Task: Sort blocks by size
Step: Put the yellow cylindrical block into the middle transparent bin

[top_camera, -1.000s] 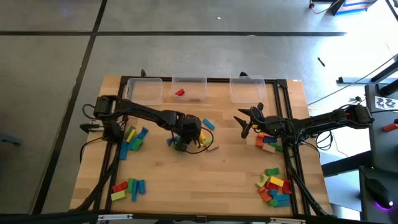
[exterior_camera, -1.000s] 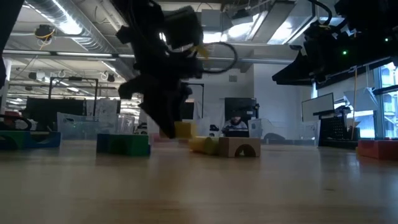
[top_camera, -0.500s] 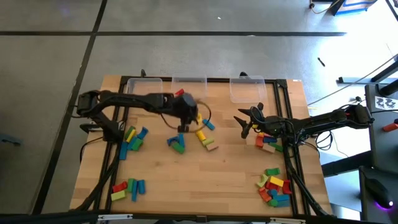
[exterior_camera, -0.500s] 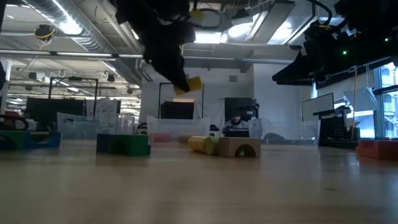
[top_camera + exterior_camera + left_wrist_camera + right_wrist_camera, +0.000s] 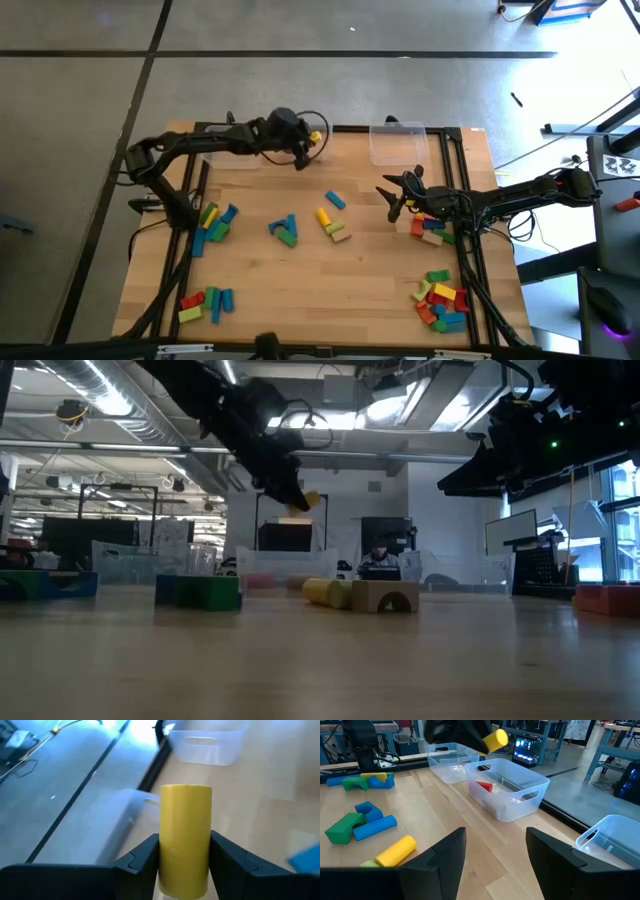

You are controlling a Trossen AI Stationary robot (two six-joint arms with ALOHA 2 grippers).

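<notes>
My left gripper [image 5: 303,140] hangs above the table's far edge, shut on a yellow cylinder block [image 5: 185,845], which also shows as the yellow cylinder block [image 5: 315,137] from above. Below it is the middle clear bin [image 5: 520,795], with a red block [image 5: 482,786] lying on its floor. My right gripper [image 5: 393,198] waits open at the right, with nothing between its fingers [image 5: 445,855]. Loose blocks lie mid-table: a yellow cylinder [image 5: 323,217], a tan block [image 5: 339,234], and blue and green pieces [image 5: 286,229]. My left gripper pinches the yellow cylinder's round sides [image 5: 167,865] between its two fingers [image 5: 142,862], at the cylinder's rear part. The fingers lie along the cylinder, slanting down from the table's left. The cylinder juts out past the fingertips, lifted clear of table and bin.
Two more clear bins stand along the far edge, a left bin [image 5: 232,150] and a right bin [image 5: 397,143]. Piles of blocks lie at the left [image 5: 212,222], near left [image 5: 205,303], right [image 5: 430,228] and near right [image 5: 442,300]. A black frame edges the table.
My left gripper has risen from the mid-table cluster and swung toward the far edge, carrying the yellow cylinder block up clear of the table to above the middle bin. Its wrist has turned on the way. The other blocks have stayed put.
</notes>
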